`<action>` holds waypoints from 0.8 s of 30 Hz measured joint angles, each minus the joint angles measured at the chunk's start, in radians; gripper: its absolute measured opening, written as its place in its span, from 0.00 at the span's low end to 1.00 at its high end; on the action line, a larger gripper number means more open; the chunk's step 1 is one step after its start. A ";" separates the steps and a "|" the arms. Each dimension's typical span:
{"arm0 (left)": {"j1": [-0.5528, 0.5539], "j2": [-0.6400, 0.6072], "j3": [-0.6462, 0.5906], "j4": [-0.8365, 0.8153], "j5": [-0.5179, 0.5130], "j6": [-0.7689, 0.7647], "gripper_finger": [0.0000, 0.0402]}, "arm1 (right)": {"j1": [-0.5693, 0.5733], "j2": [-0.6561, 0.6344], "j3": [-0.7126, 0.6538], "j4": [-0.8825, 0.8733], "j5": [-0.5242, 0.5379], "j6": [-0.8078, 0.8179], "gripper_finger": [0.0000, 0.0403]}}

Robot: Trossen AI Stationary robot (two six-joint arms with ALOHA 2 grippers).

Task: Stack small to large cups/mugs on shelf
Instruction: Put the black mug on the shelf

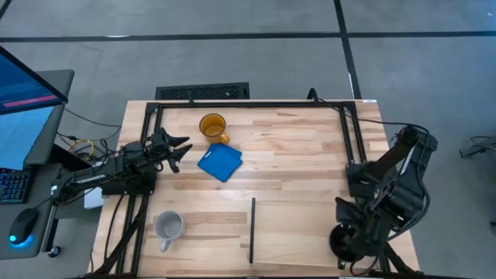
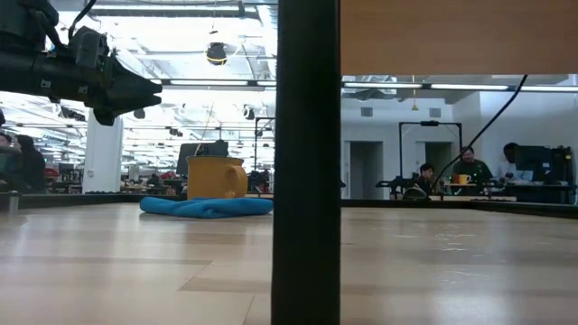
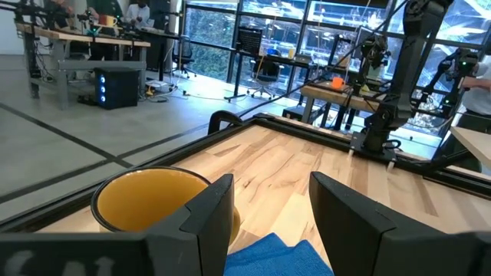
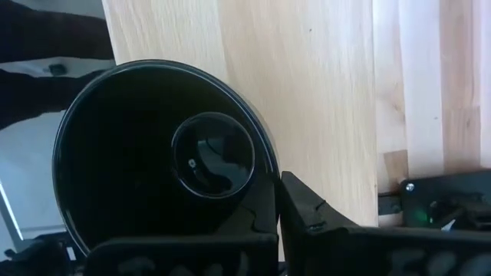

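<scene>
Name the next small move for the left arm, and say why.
Probably ease the left gripper forward and down toward the amber mug. Its fingers stand open and above the table, just short of the mug, which sits upright beside the blue cloth. The right gripper is shut on the black mug's rim at the table's near right corner.

table (image 1: pixel 310 155): pale wood, smooth, faint sheen
black mug (image 4: pixel 153 169): v. glossy (mirror-like inside)
blue square (image 1: pixel 220 163): soft cloth, matt
</scene>
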State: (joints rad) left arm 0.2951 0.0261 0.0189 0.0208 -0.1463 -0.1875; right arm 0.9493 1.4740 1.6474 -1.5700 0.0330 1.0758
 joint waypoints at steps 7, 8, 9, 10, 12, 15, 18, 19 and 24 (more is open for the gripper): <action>0.000 0.000 0.000 0.000 0.000 -0.045 0.40 | 0.000 -0.029 -0.015 0.005 0.029 -0.003 0.02; 0.000 0.000 0.000 0.000 0.000 -0.048 0.40 | 0.000 -0.035 -0.033 0.007 0.027 -0.003 0.02; 0.000 0.000 0.000 0.000 0.000 -0.050 0.40 | 0.000 -0.041 -0.052 0.003 0.024 -0.004 0.02; 0.000 0.000 0.000 0.000 0.000 -0.050 0.40 | 0.000 -0.048 -0.071 -0.005 0.019 -0.009 0.02; 0.000 0.000 0.000 0.000 0.000 -0.050 0.40 | 0.000 -0.060 -0.096 0.006 0.008 -0.011 0.02; 0.000 0.000 0.000 0.000 0.001 -0.050 0.40 | 0.000 -0.072 -0.123 0.005 -0.006 -0.023 0.02; 0.000 0.000 0.000 0.000 0.000 -0.050 0.40 | 0.000 -0.078 -0.127 0.007 -0.005 -0.053 0.02; 0.000 0.000 0.000 0.000 0.001 -0.050 0.40 | -0.001 -0.078 -0.127 0.007 -0.005 -0.065 0.02; 0.000 0.000 0.000 0.000 0.000 -0.050 0.40 | 0.000 -0.078 -0.128 0.004 -0.006 -0.110 0.02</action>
State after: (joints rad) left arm 0.2951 0.0261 0.0189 0.0208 -0.1459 -0.2371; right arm 0.9489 1.3960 1.5192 -1.5661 0.0273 0.9658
